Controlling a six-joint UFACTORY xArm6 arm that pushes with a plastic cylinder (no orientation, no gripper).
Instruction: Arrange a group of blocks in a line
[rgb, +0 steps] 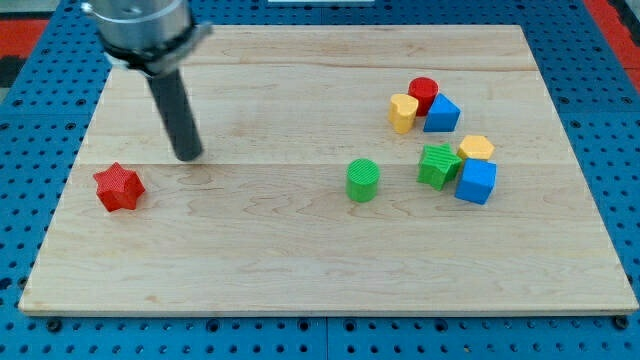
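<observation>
Starting at the view's left, a red star-shaped plastic block (119, 187) sits alone near the edge of the pale wooden board (300, 270), well apart from everything else, so it looks to me like the stray that would have to travel farthest to join any line. Just above it and to the right is my tip (188, 155), the lower end of the dark rod, moving over bare wood and near the star but not touching it; there are no jaws on this rig, only the plain rod, so nothing is held. Toward the middle stands a green cylinder block (363, 180), also on its own. On the right the rest are bunched: a yellow block (402, 113), possibly heart-shaped, a red cylinder (423, 93) and a blue triangular block (441, 114) touching in one knot, and below them a green star-like block (438, 165), a yellow hexagonal block (477, 148) and a blue cube (475, 182), all far from my tip
</observation>
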